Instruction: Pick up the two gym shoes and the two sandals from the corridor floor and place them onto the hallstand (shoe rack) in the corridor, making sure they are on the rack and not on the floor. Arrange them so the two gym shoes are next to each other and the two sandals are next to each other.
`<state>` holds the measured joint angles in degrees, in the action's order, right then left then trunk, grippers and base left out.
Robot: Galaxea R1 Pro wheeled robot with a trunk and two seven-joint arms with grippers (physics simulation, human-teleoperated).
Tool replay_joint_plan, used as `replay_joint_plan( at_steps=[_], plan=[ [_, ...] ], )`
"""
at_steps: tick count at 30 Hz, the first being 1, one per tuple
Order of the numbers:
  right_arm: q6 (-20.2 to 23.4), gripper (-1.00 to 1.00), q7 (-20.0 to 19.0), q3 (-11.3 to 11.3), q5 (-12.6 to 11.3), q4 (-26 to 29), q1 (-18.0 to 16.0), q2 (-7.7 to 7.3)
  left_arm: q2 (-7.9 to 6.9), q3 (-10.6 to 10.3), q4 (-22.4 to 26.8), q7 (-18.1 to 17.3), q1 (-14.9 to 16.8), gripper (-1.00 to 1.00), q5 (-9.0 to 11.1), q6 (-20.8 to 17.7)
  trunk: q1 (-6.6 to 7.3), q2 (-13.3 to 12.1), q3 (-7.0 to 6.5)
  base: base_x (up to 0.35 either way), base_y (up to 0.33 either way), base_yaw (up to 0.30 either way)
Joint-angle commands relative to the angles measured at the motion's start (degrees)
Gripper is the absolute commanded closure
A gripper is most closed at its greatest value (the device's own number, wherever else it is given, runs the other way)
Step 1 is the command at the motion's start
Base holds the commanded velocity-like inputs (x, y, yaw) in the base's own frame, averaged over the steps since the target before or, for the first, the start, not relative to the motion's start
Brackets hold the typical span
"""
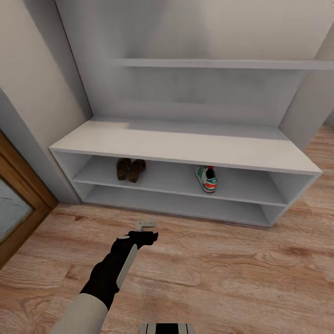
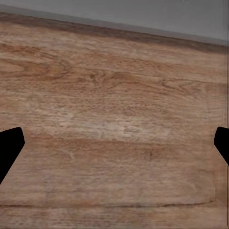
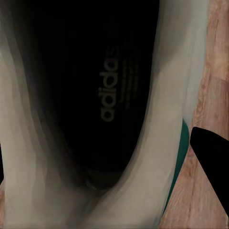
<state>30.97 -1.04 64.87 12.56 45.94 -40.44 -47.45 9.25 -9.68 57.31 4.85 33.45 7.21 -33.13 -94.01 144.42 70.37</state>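
Observation:
The hallstand (image 1: 185,144) stands against the wall ahead. On its upper low shelf the two brown sandals (image 1: 130,169) lie side by side at the left. One gym shoe (image 1: 206,178) sits on the same shelf, further right. My left gripper (image 1: 146,225) hovers over the corridor floor (image 1: 222,269) in front of the rack. In the left wrist view this gripper (image 2: 114,148) is spread wide open over bare planks. In the right wrist view the other gym shoe (image 3: 114,90) is very close, its dark insole facing the camera. My right gripper (image 3: 114,157) is closed and holds it, one fingertip (image 3: 212,160) beside its green-striped wall.
A wood-framed door or mirror (image 1: 18,204) borders the floor at the left. A wall shelf (image 1: 208,64) hangs above the bench top. The bottom shelf (image 1: 176,204) of the rack holds nothing. Wood floor (image 3: 214,71) shows beside the shoe.

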Motion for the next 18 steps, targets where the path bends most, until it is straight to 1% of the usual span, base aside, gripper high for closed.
replay_joint_plan(
  at_steps=[1,11,18],
  plan=[
    [0.2,1.0,-0.1,0.1,0.4,0.0,-0.1,0.04,-0.02,-0.1,0.1,0.5,0.0,-1.0,0.6,-0.3,0.02,0.0,0.05,-0.105,-0.208,0.0],
    [0.2,1.0,-0.1,0.1,0.4,0.0,-0.1,0.07,0.07,-0.1,0.1,0.5,0.0,-1.0,0.6,-0.3,0.02,0.0,0.05,-0.159,-0.271,0.0],
    [0.2,1.0,-0.1,0.1,0.4,0.0,-0.1,0.08,0.07,-0.2,0.1,0.5,0.0,-1.0,0.7,-0.3,0.02,0.0,0.05,-0.231,-0.228,0.0]
  ],
)
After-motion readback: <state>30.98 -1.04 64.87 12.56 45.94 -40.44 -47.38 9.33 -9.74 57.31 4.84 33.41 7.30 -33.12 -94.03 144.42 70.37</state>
